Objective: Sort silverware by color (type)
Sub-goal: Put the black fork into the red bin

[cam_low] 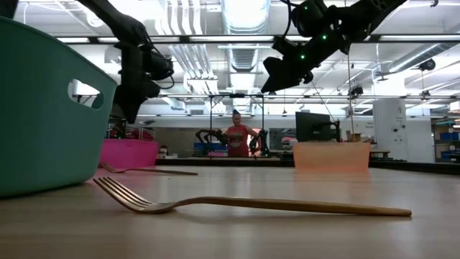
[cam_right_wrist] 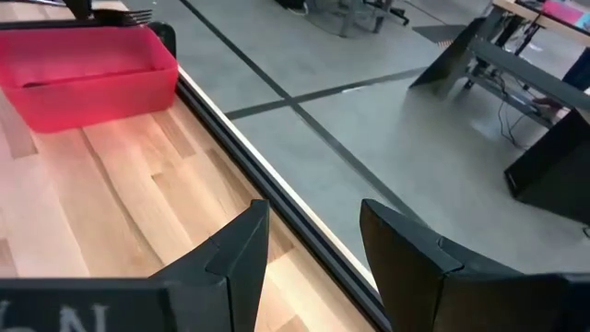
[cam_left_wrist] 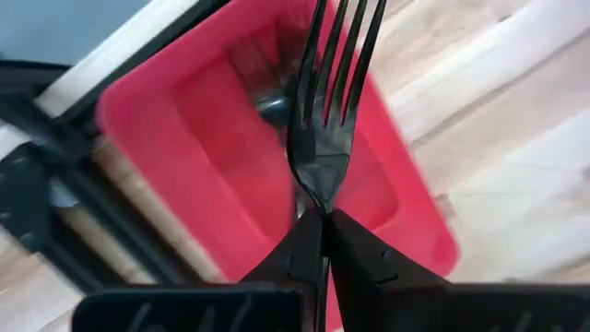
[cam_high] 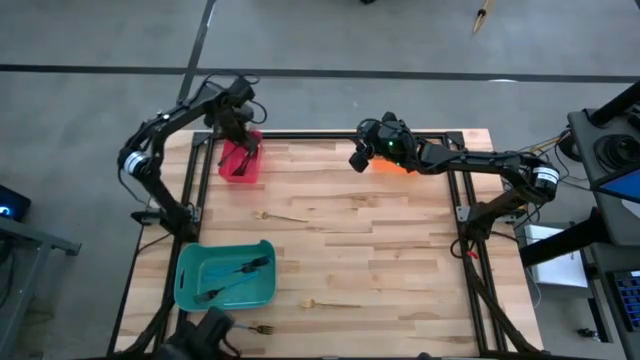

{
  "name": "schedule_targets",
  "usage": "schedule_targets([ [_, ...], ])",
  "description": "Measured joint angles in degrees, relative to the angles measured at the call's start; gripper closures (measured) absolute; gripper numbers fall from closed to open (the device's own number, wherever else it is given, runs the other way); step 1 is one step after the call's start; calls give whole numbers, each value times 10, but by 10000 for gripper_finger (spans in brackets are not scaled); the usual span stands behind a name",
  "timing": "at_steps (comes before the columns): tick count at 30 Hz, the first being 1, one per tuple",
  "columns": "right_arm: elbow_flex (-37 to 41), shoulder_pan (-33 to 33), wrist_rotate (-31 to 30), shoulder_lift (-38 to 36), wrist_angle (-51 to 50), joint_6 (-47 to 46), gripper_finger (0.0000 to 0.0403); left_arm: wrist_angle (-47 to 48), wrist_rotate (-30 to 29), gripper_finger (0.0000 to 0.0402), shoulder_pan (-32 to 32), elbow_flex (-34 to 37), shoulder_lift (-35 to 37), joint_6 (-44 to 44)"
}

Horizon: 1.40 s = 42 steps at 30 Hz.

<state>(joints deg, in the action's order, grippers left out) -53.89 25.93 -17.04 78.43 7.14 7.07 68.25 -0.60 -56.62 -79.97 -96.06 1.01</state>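
The left end effector (cam_left_wrist: 323,221) hangs above the red bin (cam_high: 240,160), which stands at the far left corner of the worktop (cam_high: 400,270). Its fingers are closed on the handle of a dark fork (cam_left_wrist: 327,101), and the tines point away from the fingers, over the inside of the bin. Another dark piece lies on the bottom of this bin, but it is blurred.

The right end effector (cam_right_wrist: 309,231) is up in the air at the far edge of the worktop, just beside the orange bin (cam_high: 390,165). Its fingers stand apart and hold nothing.

Two gold forks lie flat on the wood: one (cam_high: 280,216) near the middle and one (cam_high: 330,304) toward the near edge, and a darker fork lies at the near edge. They are well apart from both end effectors. The teal bin (cam_high: 225,275) near the near left corner contains some dark forks (cam_high: 238,270).
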Motion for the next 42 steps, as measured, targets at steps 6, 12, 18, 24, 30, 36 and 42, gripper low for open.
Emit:
schedule_targets([
  [6,0,3,0,0,-1,0,239,56,36,402,-11,-51,-60,9],
  [12,0,4,0,0,-3,0,239,54,34,402,-12,-52,-69,8],
  [18,0,4,0,0,-5,0,239,57,33,402,-13,-15,-67,-30],
  [24,0,4,0,1,-5,0,239,41,32,401,-22,16,-67,-55],
  [30,0,4,0,1,-5,0,239,26,31,401,-27,13,-67,-51],
  [36,0,4,0,1,-7,0,239,12,31,401,-48,13,-68,-46],
  [42,0,4,0,1,-7,0,239,-16,31,401,-65,13,-68,-55],
])
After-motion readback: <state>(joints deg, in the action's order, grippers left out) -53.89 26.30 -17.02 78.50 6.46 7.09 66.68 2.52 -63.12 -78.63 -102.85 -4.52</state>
